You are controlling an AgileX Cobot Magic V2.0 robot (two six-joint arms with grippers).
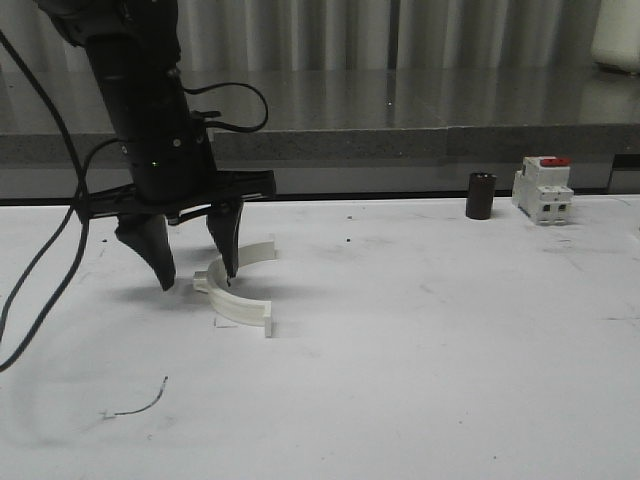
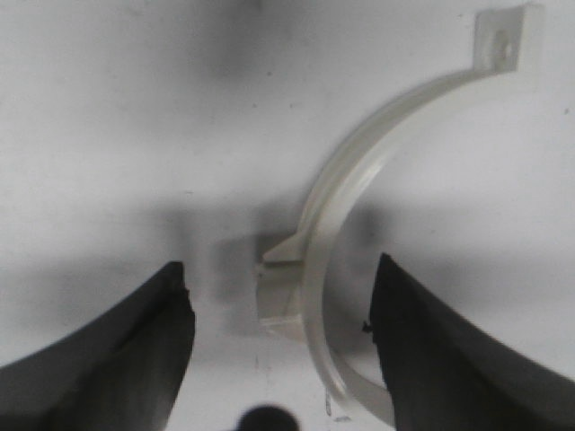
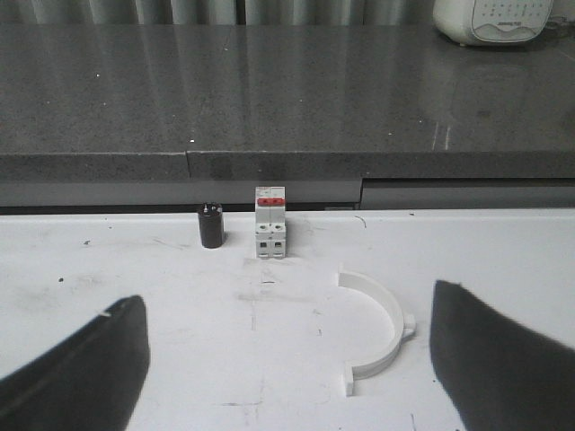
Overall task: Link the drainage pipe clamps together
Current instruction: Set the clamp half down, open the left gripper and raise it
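One white half-ring drainage pipe clamp (image 1: 238,306) lies flat on the white table, its small tab pointing left. My left gripper (image 1: 197,276) hangs over it, open. One finger stands outside the tab and the other inside the arc. In the left wrist view the clamp (image 2: 334,215) and its tab sit between the dark fingertips (image 2: 171,310), with a gap on each side of my left gripper (image 2: 278,274). A second clamp half (image 3: 388,325) lies in the right wrist view, ahead of my open right gripper (image 3: 287,377), nearer one finger and untouched.
A black cylinder (image 1: 481,195) and a white breaker with a red top (image 1: 542,189) stand at the back right of the table; both also appear in the right wrist view, cylinder (image 3: 212,225) and breaker (image 3: 270,223). A thin dark mark lies front left. A grey ledge (image 1: 400,145) runs behind.
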